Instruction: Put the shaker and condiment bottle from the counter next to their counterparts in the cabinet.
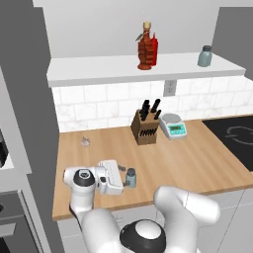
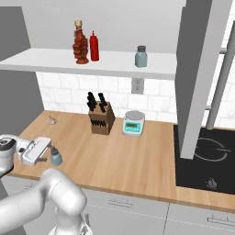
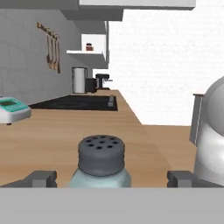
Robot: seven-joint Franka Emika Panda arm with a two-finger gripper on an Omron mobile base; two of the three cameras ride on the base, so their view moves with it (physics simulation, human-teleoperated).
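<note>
A white tiled backsplash (image 1: 113,101) with a wall outlet (image 1: 169,88) meets grey walls (image 2: 137,20).

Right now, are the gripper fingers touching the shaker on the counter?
Apart. In the hand view the shaker stands midway between both fingertips, with bare counter showing on each side.

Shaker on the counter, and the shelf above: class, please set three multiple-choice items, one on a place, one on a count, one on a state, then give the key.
1. Where does the ribbed condiment bottle stand?
A. on the cabinet shelf beside the red squeeze bottle
B. on the counter
C. on the scale

2. How many things stand on the shelf?
A. two
B. three
C. five

3. How is the tool around the shaker?
A. shut on it
B. open, a fingertip on either side
C. far above it

Key: 1 A, both base views show them together; 2 B, two bottles and the greenish shaker; 3 B, the hand view shows gaps.
</note>
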